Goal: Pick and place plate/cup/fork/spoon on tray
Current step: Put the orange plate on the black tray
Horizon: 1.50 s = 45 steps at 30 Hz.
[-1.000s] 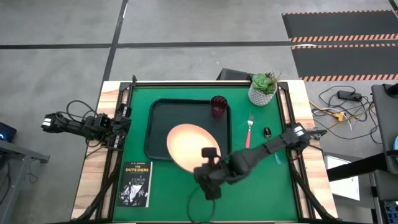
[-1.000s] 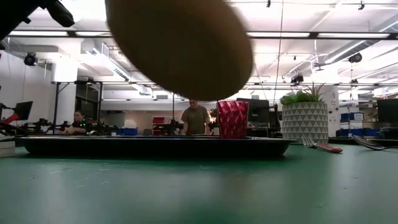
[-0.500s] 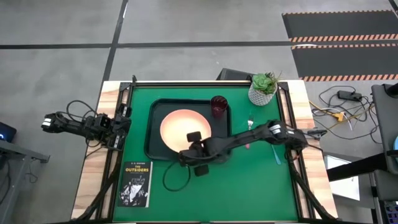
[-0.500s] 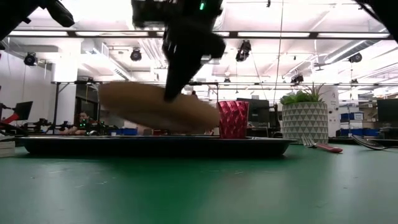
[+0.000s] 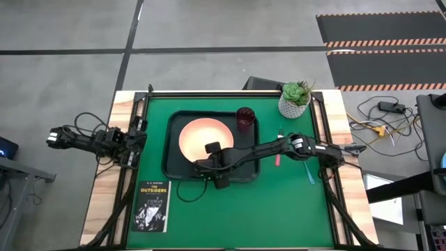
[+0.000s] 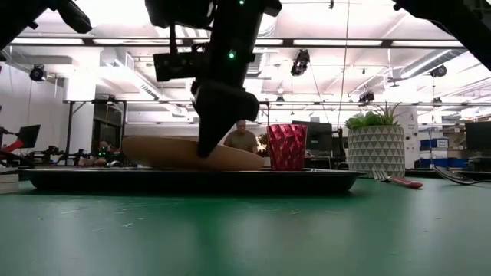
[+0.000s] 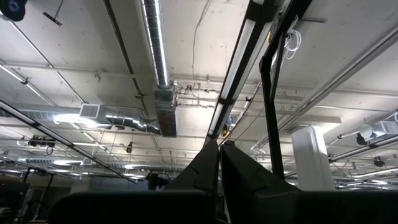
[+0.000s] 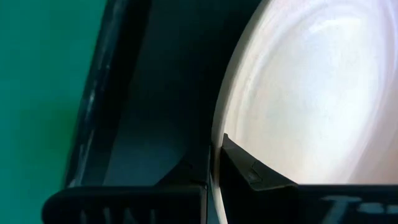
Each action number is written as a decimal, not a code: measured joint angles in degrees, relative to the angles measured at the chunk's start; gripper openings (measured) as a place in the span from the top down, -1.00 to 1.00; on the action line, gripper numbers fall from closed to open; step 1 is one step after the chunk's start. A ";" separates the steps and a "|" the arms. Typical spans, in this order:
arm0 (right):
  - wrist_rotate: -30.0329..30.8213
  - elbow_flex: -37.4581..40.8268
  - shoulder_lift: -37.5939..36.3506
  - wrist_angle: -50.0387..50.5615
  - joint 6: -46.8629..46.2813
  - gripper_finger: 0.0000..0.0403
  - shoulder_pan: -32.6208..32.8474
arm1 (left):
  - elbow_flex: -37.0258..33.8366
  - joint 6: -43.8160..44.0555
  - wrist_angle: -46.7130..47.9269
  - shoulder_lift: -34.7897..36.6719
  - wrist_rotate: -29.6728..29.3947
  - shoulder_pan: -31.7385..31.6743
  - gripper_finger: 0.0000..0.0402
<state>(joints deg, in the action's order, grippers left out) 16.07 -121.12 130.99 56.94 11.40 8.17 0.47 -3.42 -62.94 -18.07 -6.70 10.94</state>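
One salmon-pink plate (image 5: 198,137) – round, shallow – sits tilted in the dark tray (image 5: 172,150) (one red cup (image 5: 244,118) beside it), its rim clenched by the right gripper (image 5: 209,155); the left gripper (image 7: 219,163) is closed, empty.

The right arm reached from the right side of the green table (image 5: 293,209) leftward across it, stretched long and low, its dark wrist tipped downward. Its right pincer (image 8: 214,158) was clamped on the rim of the round, flat, salmon-pink plate (image 5: 196,136), one finger on each face; from table height the plate seemed slightly tilted. The left arm lay folded off the table's left edge, and its left pincer (image 7: 219,163) was closed on nothing, pointing up toward the ceiling.
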 joint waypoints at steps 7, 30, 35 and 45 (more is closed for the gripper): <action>-1.39 0.00 0.97 -1.15 0.81 0.94 -0.07 | 0.00 0.00 -0.03 0.03 0.02 0.00 1.00; -3.22 -4.26 -3.95 16.07 -10.17 0.52 2.04 | 0.00 0.02 -0.04 0.05 0.02 0.00 1.00; -3.03 -3.24 -5.52 26.21 -13.59 0.73 1.92 | 0.00 0.04 -0.04 0.05 0.04 0.00 1.00; -2.68 6.03 -5.50 17.52 -7.99 0.96 -2.00 | 0.00 0.09 -0.02 0.05 0.04 0.00 1.00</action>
<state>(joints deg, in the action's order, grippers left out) 13.39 -115.09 125.49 74.47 3.41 6.17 0.47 -3.33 -62.96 -18.02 -6.66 10.94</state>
